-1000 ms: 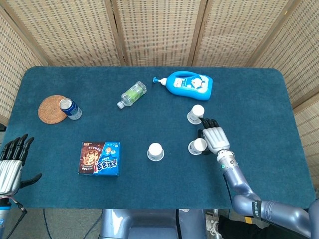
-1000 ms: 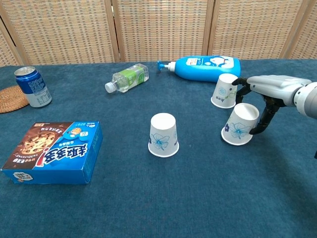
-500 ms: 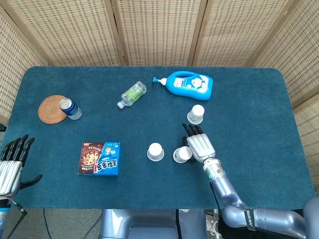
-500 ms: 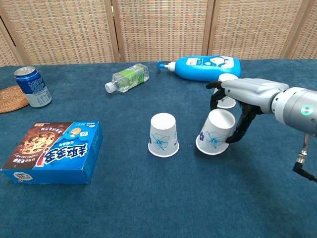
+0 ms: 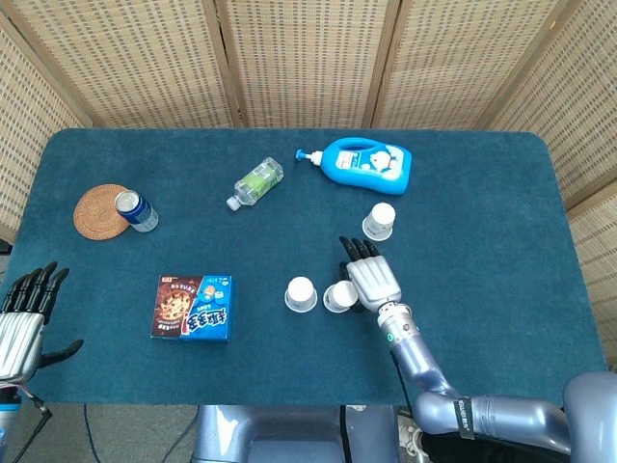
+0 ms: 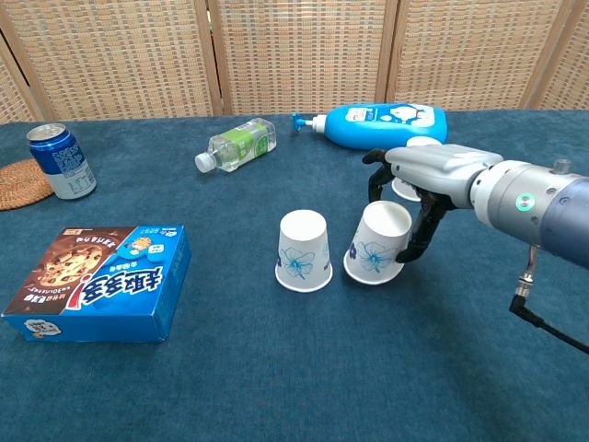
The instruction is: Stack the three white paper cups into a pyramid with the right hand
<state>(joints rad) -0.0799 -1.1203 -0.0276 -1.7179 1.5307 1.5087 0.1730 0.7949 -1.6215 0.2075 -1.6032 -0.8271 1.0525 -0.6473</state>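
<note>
Three white paper cups with blue flower prints stand upside down on the blue cloth. One cup [image 6: 304, 250] [image 5: 301, 293] stands alone near the middle. My right hand [image 6: 419, 184] [image 5: 368, 280] grips a second cup [image 6: 376, 243] [image 5: 339, 296], tilted, just right of the first and close to touching it. The third cup [image 5: 379, 221] [image 6: 412, 189] stands farther back, mostly hidden behind my right hand in the chest view. My left hand [image 5: 24, 318] hangs open off the table's front left corner.
A blue cookie box [image 6: 97, 283] lies front left. A blue can [image 6: 61, 161] stands beside a wicker coaster [image 5: 98, 209] at the left. A small green-label bottle [image 6: 237, 145] and a blue lotion bottle [image 6: 377, 126] lie at the back. A wicker screen stands behind the table.
My right hand has carried its cup leftward from near the back cup to right beside the middle cup. The left hand has not moved.
</note>
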